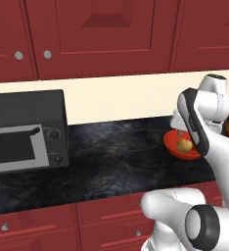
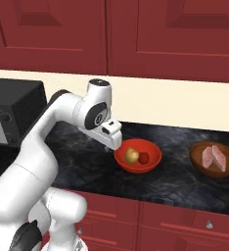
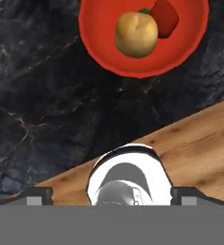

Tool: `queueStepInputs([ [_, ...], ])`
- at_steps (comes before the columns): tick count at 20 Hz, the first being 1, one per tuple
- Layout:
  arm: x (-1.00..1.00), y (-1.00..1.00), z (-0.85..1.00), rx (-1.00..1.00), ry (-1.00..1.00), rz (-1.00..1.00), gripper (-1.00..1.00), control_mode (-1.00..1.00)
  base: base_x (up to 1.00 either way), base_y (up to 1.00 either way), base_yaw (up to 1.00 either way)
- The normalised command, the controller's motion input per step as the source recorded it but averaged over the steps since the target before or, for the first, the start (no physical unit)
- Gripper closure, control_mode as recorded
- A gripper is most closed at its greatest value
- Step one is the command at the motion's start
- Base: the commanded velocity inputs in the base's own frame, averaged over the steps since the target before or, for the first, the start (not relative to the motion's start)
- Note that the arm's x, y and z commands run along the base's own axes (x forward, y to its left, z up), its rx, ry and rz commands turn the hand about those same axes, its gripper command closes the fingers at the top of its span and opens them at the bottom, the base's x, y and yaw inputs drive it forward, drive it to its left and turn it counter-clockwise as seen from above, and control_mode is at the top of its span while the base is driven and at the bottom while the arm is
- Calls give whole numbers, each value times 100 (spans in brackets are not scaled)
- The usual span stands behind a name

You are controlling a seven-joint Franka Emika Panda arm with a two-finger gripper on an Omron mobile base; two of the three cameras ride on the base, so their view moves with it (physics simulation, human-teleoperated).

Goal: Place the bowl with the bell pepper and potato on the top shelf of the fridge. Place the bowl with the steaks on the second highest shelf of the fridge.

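Note:
The bright red-orange bowl (image 2: 151, 164) sits on the dark counter with the tan potato (image 2: 131, 156) and the red bell pepper (image 2: 144, 158) side by side inside it. My gripper (image 2: 113, 142) hovers just left of the bowl's rim, above the counter. In the hand view the bowl (image 3: 98, 29), potato (image 3: 136, 33) and pepper (image 3: 164, 18) lie at the top, ahead of my gripper (image 3: 111, 195), which stands open and empty. The dark brown bowl (image 2: 198, 165) with two pink steaks (image 2: 213, 158) rests to the right. The fridge and its shelves are out of view.
A black toaster oven (image 1: 26, 130) stands on the counter (image 1: 116, 157) at the left. Red wall cabinets (image 1: 102, 34) hang above, drawers run below the counter edge. Wooden floor (image 3: 200, 143) shows beneath the hand.

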Motion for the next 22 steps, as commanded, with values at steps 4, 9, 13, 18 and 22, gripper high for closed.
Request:
queueStepInputs([
  [4,-8,-100,-63,19,22,-51,-100,-100,0,0,0],
  [9,20,-100,-58,17,25,-38,-100,-100,0,0,0],
  [13,11,-50,-17,6,15,-10,-100,-100,0,0,0],
  [18,54,-35,-60,3,0,-7,-100,-100,0,0,0],
  [22,55,-7,-55,0,0,-7,-100,-100,0,0,0],
])
